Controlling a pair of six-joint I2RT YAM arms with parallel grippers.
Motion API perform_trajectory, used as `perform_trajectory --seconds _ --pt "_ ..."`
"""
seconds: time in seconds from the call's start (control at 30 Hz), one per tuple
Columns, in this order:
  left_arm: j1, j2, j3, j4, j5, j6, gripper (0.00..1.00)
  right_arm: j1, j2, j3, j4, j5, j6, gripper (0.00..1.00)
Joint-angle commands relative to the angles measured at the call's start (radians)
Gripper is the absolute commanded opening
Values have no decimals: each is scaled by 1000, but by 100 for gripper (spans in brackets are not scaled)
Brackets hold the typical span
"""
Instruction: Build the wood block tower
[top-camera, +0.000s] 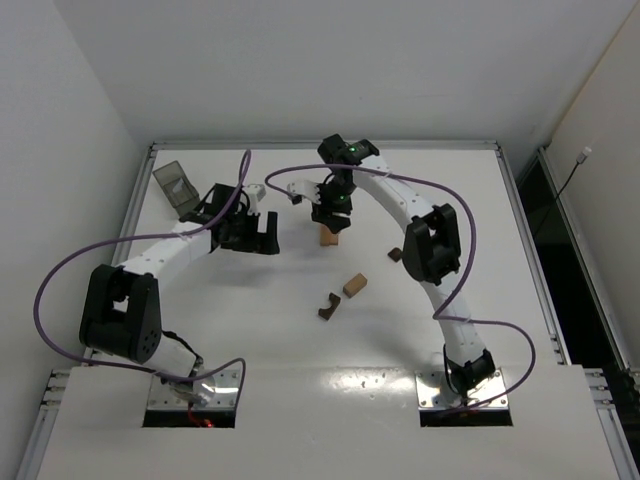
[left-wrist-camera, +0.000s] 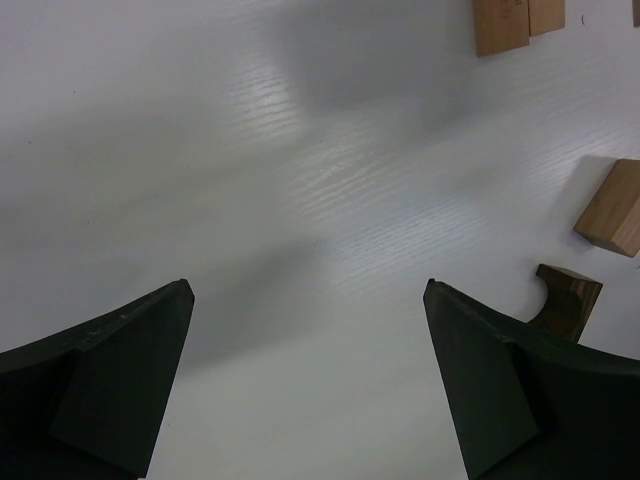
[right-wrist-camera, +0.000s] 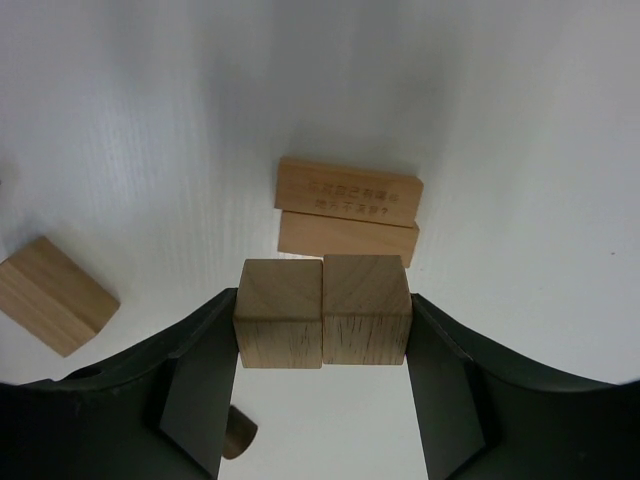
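2 tan cubes sit pinched side by side in the right end effector, close by 2 stacked bricks on the desk. Best lowered level, centred, then released gently. The left end effector gapes wide, empty.

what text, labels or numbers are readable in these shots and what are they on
Tan brick, top face, lying ahead of the right gripper: two stamped lines, too small and blurred to read.
Two tan cubes held between its fingers: no marks.
Top and left wrist views: nothing legible.
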Motion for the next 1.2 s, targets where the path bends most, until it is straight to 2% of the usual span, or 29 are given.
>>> perform_trajectory --seconds 0.0,0.2,1.17 --pt "22 -23 21 22 21 -7 100 -6 21 86 49 30 74 0" --pt "31 -23 21 22 30 -7 100 12 69 95 92 95 96 0" --pt "49 -23 -7 40 49 -7 100 49 161 115 101 192 124 0"
